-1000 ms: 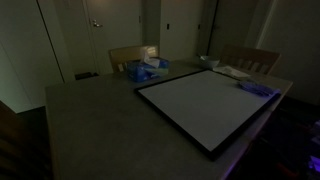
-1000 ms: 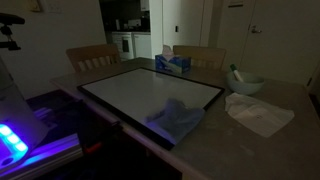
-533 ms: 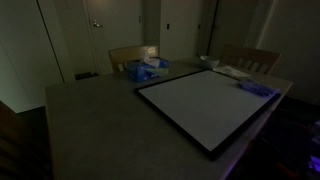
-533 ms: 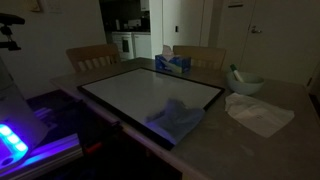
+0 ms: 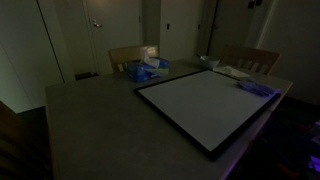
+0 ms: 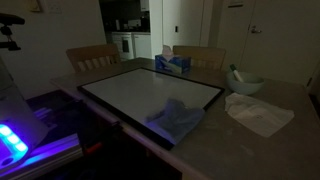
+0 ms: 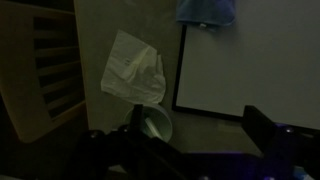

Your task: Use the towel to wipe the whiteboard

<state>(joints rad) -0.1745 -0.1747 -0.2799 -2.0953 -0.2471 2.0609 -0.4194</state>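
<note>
Blue towel (image 5: 257, 89) lies crumpled on a corner of the whiteboard (image 5: 200, 105) in an exterior view, with a tissue box (image 5: 145, 70) beyond it on the surface (image 5: 90, 120). In an exterior view the towel (image 6: 177, 118) sits at the board's near edge, with a white cloth (image 6: 258, 113) and a bowl (image 6: 245, 83) close by. Wrist view: towel (image 7: 205, 10) at the top edge, on the board's end — jaws dark but spread wide

Whiteboard (image 6: 140, 90) surface lies mostly bare; towel (image 6: 178, 118) covers one corner; tissue box (image 6: 172, 63) and bowl (image 6: 245, 82) stand near its edges.
</note>
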